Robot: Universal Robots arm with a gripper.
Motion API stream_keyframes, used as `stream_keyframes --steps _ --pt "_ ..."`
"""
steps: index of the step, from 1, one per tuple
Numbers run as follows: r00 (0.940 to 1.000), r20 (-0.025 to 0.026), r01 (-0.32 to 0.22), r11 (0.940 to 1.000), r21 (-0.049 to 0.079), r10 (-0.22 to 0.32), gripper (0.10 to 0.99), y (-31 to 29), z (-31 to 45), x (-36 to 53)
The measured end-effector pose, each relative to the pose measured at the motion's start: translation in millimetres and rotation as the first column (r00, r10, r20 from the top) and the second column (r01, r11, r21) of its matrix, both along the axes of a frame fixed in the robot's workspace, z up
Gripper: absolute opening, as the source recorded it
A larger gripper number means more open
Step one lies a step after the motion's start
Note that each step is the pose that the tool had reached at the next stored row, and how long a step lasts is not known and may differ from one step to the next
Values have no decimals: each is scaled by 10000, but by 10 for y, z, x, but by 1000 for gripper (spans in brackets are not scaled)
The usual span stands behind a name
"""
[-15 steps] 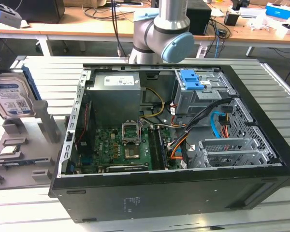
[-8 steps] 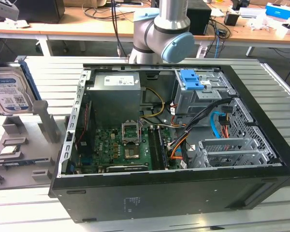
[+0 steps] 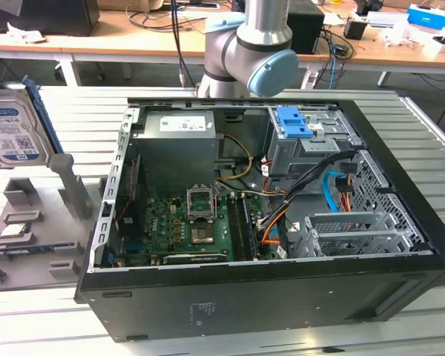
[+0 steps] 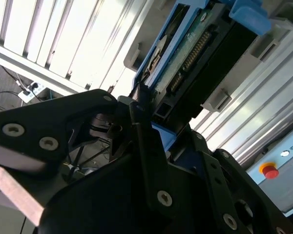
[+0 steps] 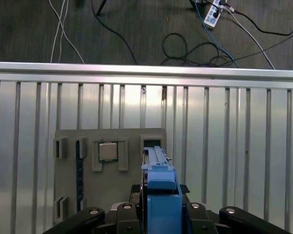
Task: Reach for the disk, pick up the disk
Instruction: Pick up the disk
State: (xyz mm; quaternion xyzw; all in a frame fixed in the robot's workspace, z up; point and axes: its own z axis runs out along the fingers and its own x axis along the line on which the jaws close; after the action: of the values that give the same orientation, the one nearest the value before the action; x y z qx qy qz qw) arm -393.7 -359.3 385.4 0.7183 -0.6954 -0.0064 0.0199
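First wrist view looks down past my black claw [image 5: 159, 212], whose fingers are clamped on the disk [image 5: 159, 183], a rectangular silver-metal hard drive in a bright blue plastic side frame; that blue edge stands between my fingers. In the second wrist view one black finger [image 4: 141, 141] presses against the drive's frame, and its green circuit board [image 4: 193, 48] faces the camera. Beneath the drive, apart from it, lies a flat grey plastic fixture tray [image 5: 132, 137] with a small square silver chip [image 5: 107, 151] seated in one of its pockets. The tray rests on a ribbed aluminium table [image 5: 229, 146], and beyond the table's edge dark cables [image 5: 185, 44] trail over the floor. In the exterior view I hold the disk [image 3: 11, 130] upright in the air at the exterior view's left, its white-and-blue label showing, above the grey tray [image 3: 37, 222] and beside the open black computer case [image 3: 282, 289]
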Motion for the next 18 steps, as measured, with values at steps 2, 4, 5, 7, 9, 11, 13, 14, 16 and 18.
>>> stream_keyframes --steps 2,4,5,7,9,11,13,14,16,18 --pt "10000 1 -1 10000 0 1 365 0 70 1" --pt "10000 0 0 10000 0 0 365 0 121 2" --pt "10000 1 0 10000 0 0 365 0 153 2" --pt "10000 0 0 10000 0 0 365 0 199 3" --pt "10000 0 0 10000 0 0 365 0 257 4" --pt "10000 0 0 10000 0 0 365 0 316 5" --pt "10000 1 0 10000 0 0 365 0 361 6" --pt "10000 0 0 10000 0 0 365 0 383 7" --pt "10000 1 0 10000 0 0 365 0 424 7" --pt "10000 0 -1 10000 0 1 365 0 490 9"
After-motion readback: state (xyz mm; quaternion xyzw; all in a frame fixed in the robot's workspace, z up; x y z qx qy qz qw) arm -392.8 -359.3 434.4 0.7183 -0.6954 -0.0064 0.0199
